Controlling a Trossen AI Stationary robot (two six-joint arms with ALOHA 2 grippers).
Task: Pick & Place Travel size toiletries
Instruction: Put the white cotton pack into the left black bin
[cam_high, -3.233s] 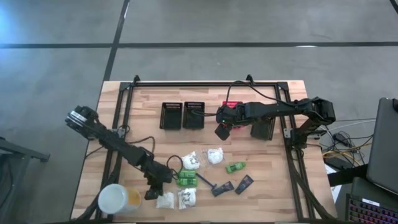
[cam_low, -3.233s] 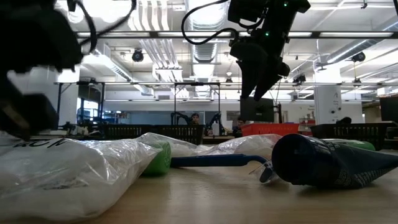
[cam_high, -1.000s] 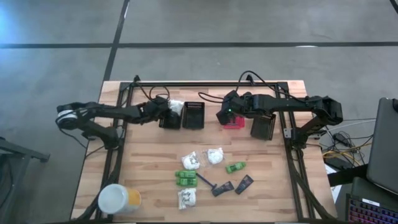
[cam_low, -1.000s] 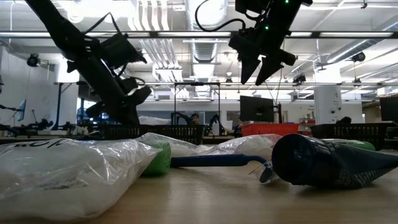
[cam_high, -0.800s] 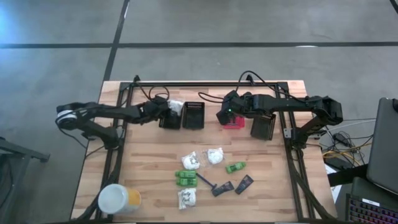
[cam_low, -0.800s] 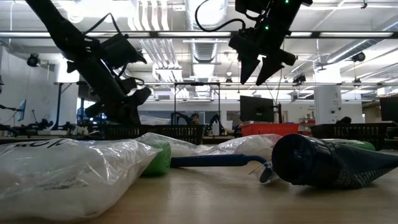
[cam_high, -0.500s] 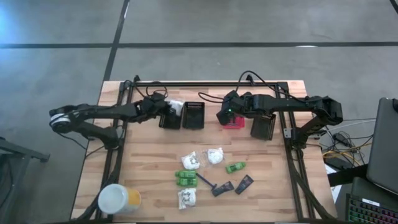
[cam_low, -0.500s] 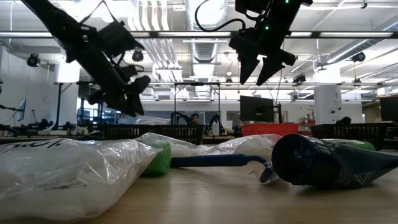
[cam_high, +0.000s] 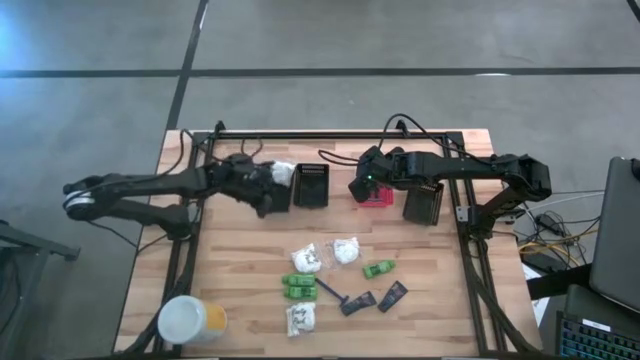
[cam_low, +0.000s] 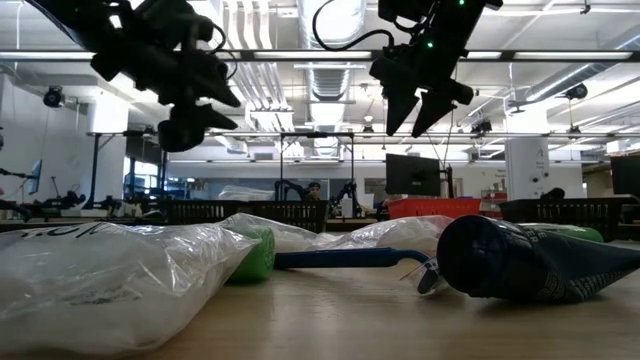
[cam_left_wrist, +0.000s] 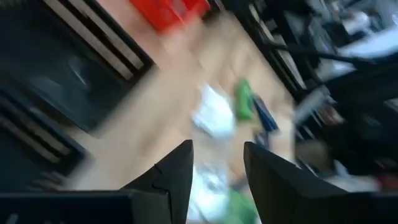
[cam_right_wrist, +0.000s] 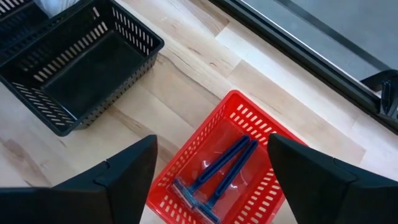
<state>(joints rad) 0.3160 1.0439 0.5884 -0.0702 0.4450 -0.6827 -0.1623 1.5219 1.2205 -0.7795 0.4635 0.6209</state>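
— What do you count around the red basket (cam_high: 376, 192)?

— You have two razors (cam_right_wrist: 214, 174) inside it, and the right tool (cam_high: 356, 187) hangs above it, fingers apart, empty. Toward the near edge of the tabletop (cam_high: 240, 280) from it lie three white packets (cam_high: 346, 250), three green packs (cam_high: 299, 286), one razor (cam_high: 335, 295) and two dark sachets (cam_high: 392, 295).

— And the left tool (cam_high: 268, 190)?

— Left of that basket, over a black basket (cam_high: 275, 187), fingers apart. One white packet (cam_high: 283, 172) sits there. You can read no writing.

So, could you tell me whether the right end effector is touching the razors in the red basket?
Apart. The right wrist view shows the open right end effector hovering above the red basket, with the two blue razors lying untouched on its floor.
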